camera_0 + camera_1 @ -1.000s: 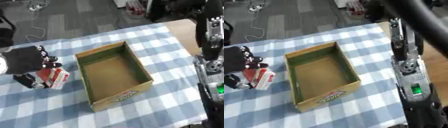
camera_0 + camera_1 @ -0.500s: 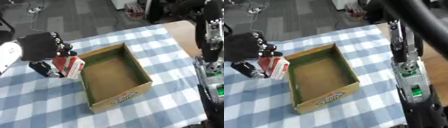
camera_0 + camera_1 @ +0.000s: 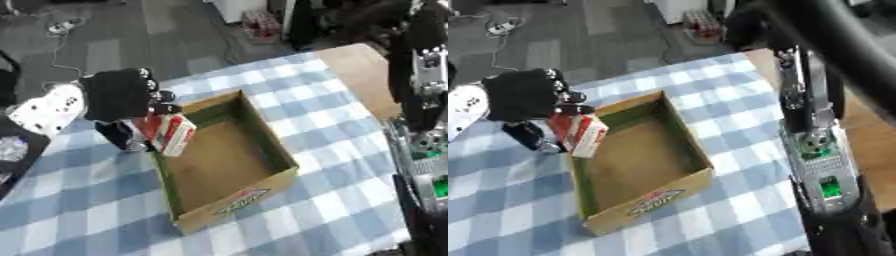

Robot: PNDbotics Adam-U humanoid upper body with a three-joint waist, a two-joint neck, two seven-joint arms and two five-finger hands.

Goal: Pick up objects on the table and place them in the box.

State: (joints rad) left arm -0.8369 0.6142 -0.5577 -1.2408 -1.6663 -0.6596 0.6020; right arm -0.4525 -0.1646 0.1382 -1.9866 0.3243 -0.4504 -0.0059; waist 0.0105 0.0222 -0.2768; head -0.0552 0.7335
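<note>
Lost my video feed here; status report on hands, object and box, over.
Left hand shut on red-and-white carton, held at the open cardboard box's left rim. Right hand not in view; arm only. Nothing blocks the box.

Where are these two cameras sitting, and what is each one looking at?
Left eye view: in the robot's head, looking down at the checked table; the left hand shows, and a forearm at right.
Right eye view: beside it, the same scene shifted; the right forearm looms larger.
Both show the open box and the red-and-white carton that the left hand holds.
</note>
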